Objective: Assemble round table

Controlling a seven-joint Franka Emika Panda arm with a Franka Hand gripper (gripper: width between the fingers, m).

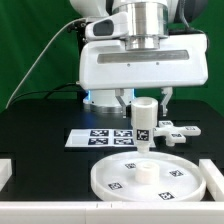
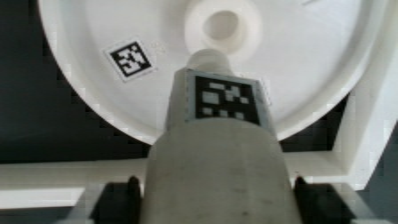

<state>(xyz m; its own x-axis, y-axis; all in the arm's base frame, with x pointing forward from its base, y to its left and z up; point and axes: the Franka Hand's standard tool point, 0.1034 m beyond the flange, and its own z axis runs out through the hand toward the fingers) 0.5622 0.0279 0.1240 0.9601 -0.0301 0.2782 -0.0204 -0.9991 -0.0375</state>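
The round white disc (image 1: 148,179) lies flat on the black table near the front, with several small square tags on it and a raised hub at its centre. My gripper (image 1: 144,108) is shut on the short thick white leg (image 1: 144,122), which hangs upright just above the disc's hub. In the wrist view the leg (image 2: 221,130) fills the middle, with a tag on its side, clamped between the two dark fingers (image 2: 121,196); its far end points at the disc's central hub (image 2: 221,25). The lobed foot (image 1: 178,133) lies behind the disc on the exterior view's right.
The marker board (image 1: 100,137) lies flat behind the disc. White frame rails run along the table's front and side edges (image 1: 214,182). A green backdrop stands behind, and a cable hangs on the exterior view's left.
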